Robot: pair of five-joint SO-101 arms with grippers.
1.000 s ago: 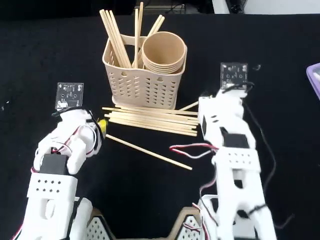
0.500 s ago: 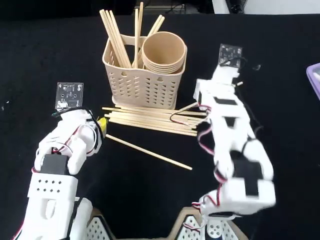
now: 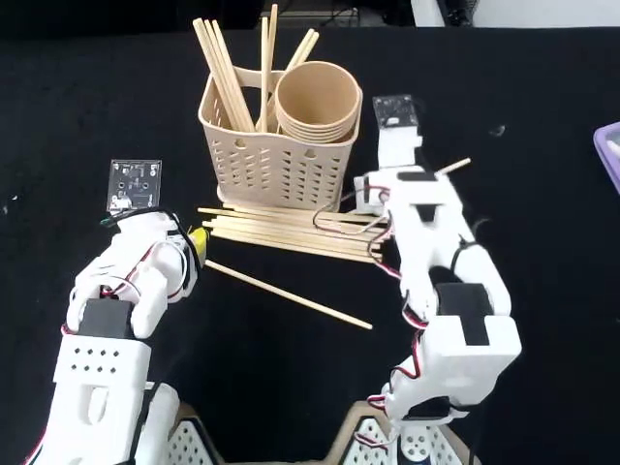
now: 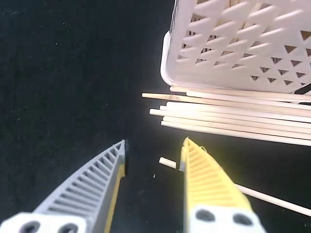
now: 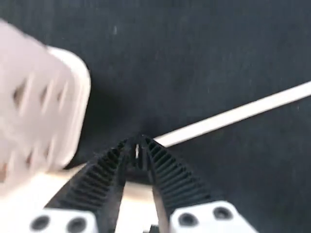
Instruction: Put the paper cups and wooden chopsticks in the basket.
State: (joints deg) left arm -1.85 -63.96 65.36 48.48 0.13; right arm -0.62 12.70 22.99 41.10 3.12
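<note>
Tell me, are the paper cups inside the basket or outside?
Inside. The stacked paper cups stand upright in the basket, rims above its wall.

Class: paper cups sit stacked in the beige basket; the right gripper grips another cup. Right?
No: the right wrist view shows the right gripper shut on a thin wooden chopstick, not a cup. Brown paper cups sit stacked in the beige plastic basket.

- This looks like a robotics lab bench, not a home or a kitchen.
- The table (image 3: 552,291) has a plain black covering.
- A white plastic left arm (image 3: 111,320) and right arm (image 3: 450,291) stand side by side on it, with loose wiring and a bare circuit board (image 3: 135,184) at the wrist.
- The basket (image 3: 276,167), paper cups (image 3: 318,97) and wooden chopsticks (image 3: 291,232) are set out before them like test props.
</note>
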